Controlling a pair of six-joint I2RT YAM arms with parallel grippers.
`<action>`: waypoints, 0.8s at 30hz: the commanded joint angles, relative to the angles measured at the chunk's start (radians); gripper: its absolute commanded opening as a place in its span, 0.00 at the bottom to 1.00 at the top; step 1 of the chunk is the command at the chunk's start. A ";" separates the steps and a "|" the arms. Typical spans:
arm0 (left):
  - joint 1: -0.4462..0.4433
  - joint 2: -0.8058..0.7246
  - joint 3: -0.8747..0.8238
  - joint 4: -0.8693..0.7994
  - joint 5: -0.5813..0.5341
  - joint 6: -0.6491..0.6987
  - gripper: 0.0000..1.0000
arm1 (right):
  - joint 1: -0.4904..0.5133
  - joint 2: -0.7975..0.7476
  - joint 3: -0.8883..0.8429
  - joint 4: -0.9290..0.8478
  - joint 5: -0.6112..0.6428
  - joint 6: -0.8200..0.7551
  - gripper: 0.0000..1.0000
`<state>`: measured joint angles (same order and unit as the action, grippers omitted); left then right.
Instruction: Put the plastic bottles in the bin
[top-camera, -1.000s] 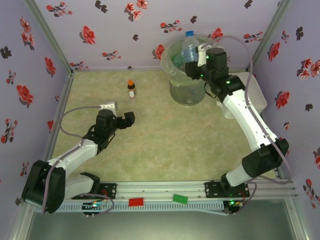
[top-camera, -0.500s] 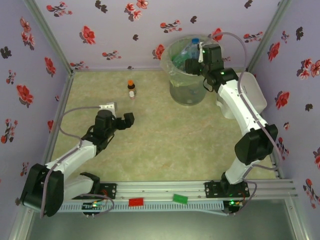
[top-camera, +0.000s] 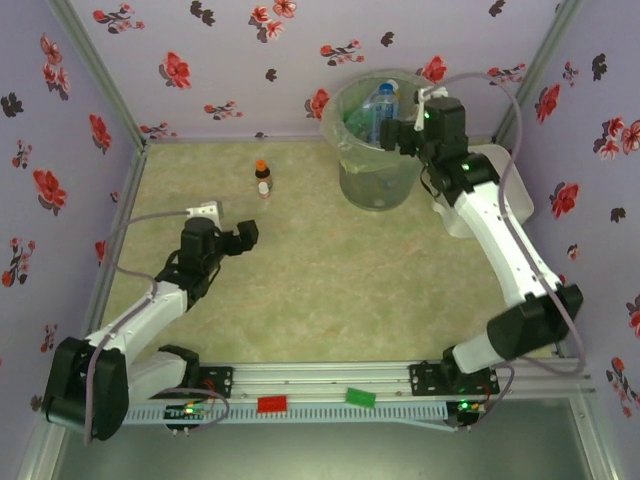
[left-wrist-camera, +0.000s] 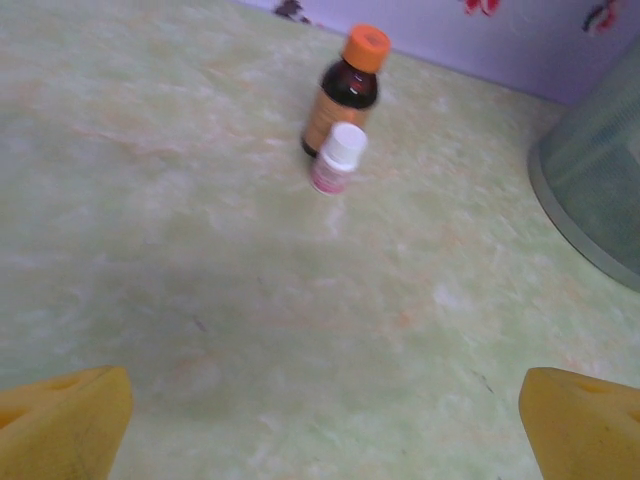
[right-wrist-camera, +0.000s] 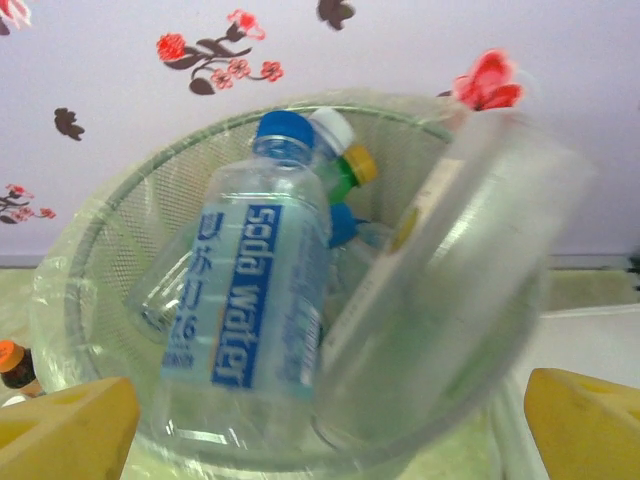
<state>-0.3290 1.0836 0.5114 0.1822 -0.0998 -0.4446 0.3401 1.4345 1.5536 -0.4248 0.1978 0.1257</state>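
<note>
Drop-off seems the step: right claw (right-wrist-camera: 325, 435) spread, blue-labelled bottle (right-wrist-camera: 255, 290) leaning in the bin (right-wrist-camera: 90, 260) just ahead of it; left claw (left-wrist-camera: 320, 425) spread too; next, back the right claw clear of the rim.

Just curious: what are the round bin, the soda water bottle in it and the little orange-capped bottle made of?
Bin: seemingly translucent plastic mesh, bag-lined; light passes through. Soda water bottle: clear glossy plastic. Orange-capped bottle: dark brown, glossy; glass or plastic, unclear.
</note>
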 joint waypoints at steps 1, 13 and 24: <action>0.049 -0.022 0.024 0.015 -0.064 0.015 1.00 | 0.002 -0.111 -0.141 0.047 0.092 -0.035 1.00; 0.183 -0.029 -0.030 0.045 -0.174 0.011 1.00 | 0.000 -0.383 -0.844 0.388 0.187 -0.049 1.00; 0.189 -0.003 -0.019 0.011 -0.342 0.143 1.00 | -0.107 -0.206 -1.148 0.985 0.218 -0.150 1.00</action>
<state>-0.1490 1.0733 0.4572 0.2058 -0.3504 -0.3702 0.2764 1.1698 0.4370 0.2836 0.4179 -0.0017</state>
